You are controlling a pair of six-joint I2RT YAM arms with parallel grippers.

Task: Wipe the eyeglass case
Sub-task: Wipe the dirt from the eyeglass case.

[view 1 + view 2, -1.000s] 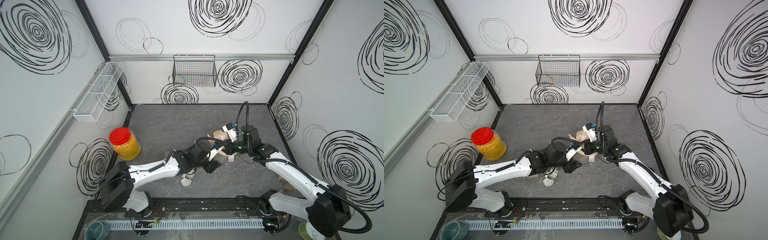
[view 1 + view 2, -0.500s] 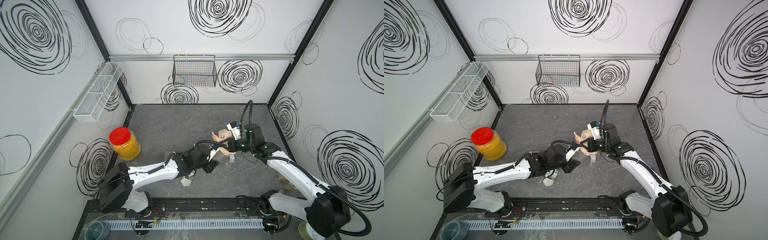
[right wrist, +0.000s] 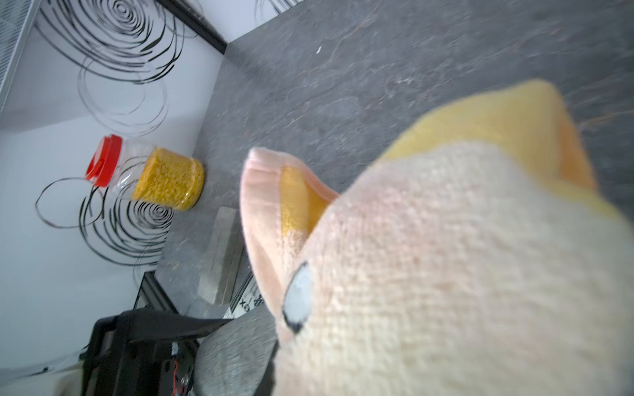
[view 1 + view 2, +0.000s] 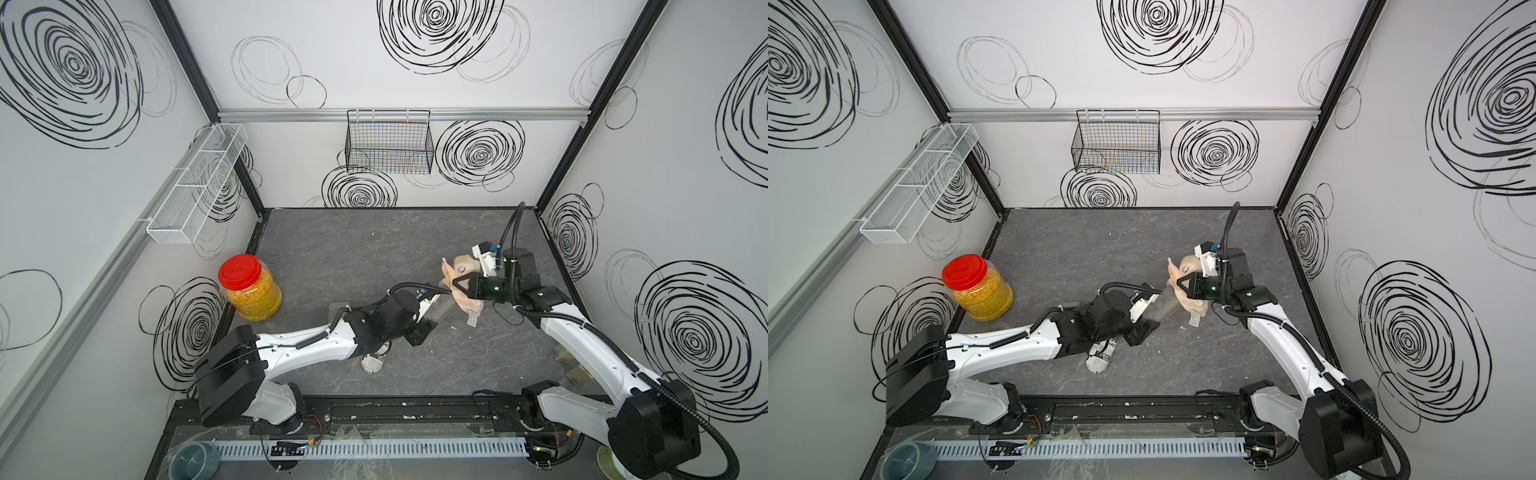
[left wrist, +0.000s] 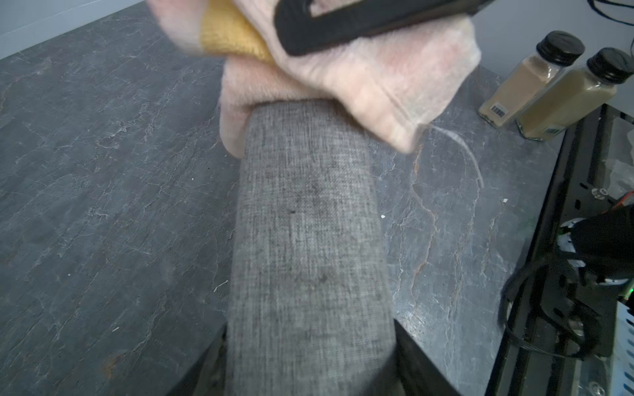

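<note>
In both top views the left gripper is clamped on the near end of the grey woven-fabric eyeglass case. The case's long axis runs from that gripper straight toward the right gripper, which is clenched on a pale pink terry cloth with a yellow patch. So the free end lies on the right arm's side, and the wiping stroke, I judge, should travel along that axis. A white tag hangs from the cloth, too small to read. A newsprint-patterned object lies under the left arm, its lettering illegible. In the left wrist view the cloth drapes over the case's far end, touching it, while two glass spice bottles with black caps stand close together, showing barcode stickers only. In the right wrist view the cloth fills most of the frame. Beyond it stands the clear jar with a red lid and yellow contents, with no label I can make out.
</note>
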